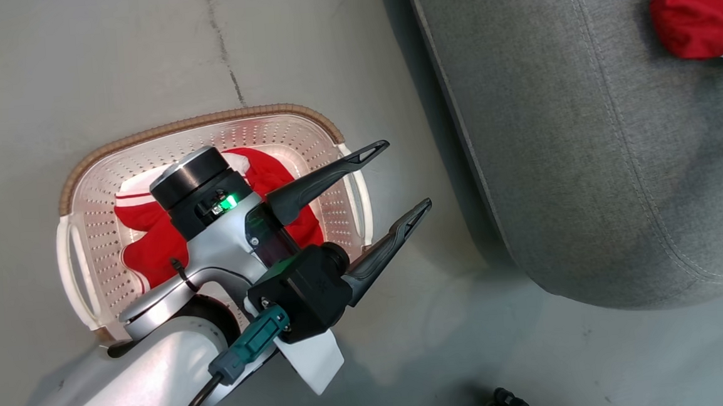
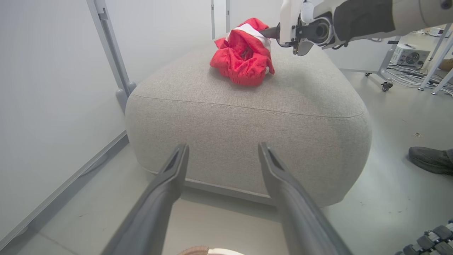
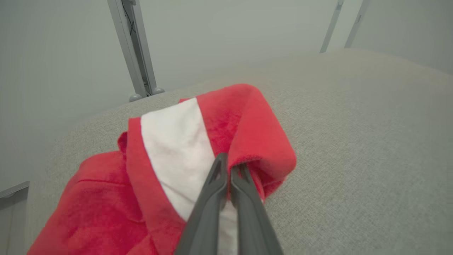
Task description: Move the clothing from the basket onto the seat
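L gripper (image 1: 407, 174) wide apart over basket (image 1: 206, 120); R gripper (image 3: 230, 163) clamped on clothing (image 3: 170, 141) atop seat (image 3: 354, 141).

I'm seeing a person's dark shoe (image 2: 430, 160) resting on the grey floor (image 2: 396, 184), cables (image 2: 403, 76) trailing well beyond the shoe, a white fan box (image 2: 410, 55) sitting farther beyond the shoe, a caster (image 2: 385, 86) standing there too

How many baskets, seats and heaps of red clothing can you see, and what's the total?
basket: 1
seat: 1
red clothing heaps: 2, basket heap and seat heap
total: 4
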You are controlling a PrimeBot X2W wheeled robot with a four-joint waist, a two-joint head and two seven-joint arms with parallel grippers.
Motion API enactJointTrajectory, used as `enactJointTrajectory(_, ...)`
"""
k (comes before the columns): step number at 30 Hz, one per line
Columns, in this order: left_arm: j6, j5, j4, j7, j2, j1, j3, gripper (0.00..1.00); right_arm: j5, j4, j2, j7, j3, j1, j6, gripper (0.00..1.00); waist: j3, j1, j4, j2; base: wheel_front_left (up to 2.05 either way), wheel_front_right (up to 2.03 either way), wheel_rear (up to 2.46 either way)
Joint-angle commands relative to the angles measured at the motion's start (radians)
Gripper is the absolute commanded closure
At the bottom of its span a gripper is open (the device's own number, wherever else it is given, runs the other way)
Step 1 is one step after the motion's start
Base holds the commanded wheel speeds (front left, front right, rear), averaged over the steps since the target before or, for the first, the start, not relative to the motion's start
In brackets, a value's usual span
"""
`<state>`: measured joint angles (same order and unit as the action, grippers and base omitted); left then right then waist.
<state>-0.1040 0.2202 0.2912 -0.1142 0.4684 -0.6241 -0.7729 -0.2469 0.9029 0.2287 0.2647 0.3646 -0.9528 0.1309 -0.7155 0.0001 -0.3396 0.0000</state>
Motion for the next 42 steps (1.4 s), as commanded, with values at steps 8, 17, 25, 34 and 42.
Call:
enactJointTrajectory(8,0.014,0.019,-0.022,0.026,0.005,0.002,0.011,0.0,-0.016,-0.013,0.006,0.003,-0.026,0.086,0.0,0.0,0.045,-0.0001,-0.03,0.0,0.0,0.0,0.0)
enactJointTrajectory(17,0.071,0.062,-0.071,0.093,-0.008,0.065,0.046,0.0,-0.098,-0.197,-0.012,0.002,-0.107,0.245,0.0,0.0,0.14,-0.0001,-0.038,0.0,0.0,0.0,0.0)
enactJointTrajectory(25,0.131,0.1,-0.108,0.171,-0.03,0.12,0.087,0.0,-0.077,-0.433,-0.037,0.002,-0.131,0.371,0.0,0.0,0.233,-0.0001,0.025,0.0,0.0,0.0,0.0)
enactJointTrajectory(34,0.204,0.143,-0.149,0.245,-0.048,0.193,0.144,0.0,-0.005,-0.624,-0.085,0.002,-0.286,0.465,0.0,0.0,0.316,-0.0001,0.122,0.0,0.0,0.0,0.0)
enactJointTrajectory(42,0.259,0.187,-0.188,0.292,-0.07,0.253,0.185,0.0,0.037,-0.685,-0.114,0.002,-0.351,0.553,0.0,0.0,0.389,-0.0001,0.205,0.0,0.0,0.0,0.0)
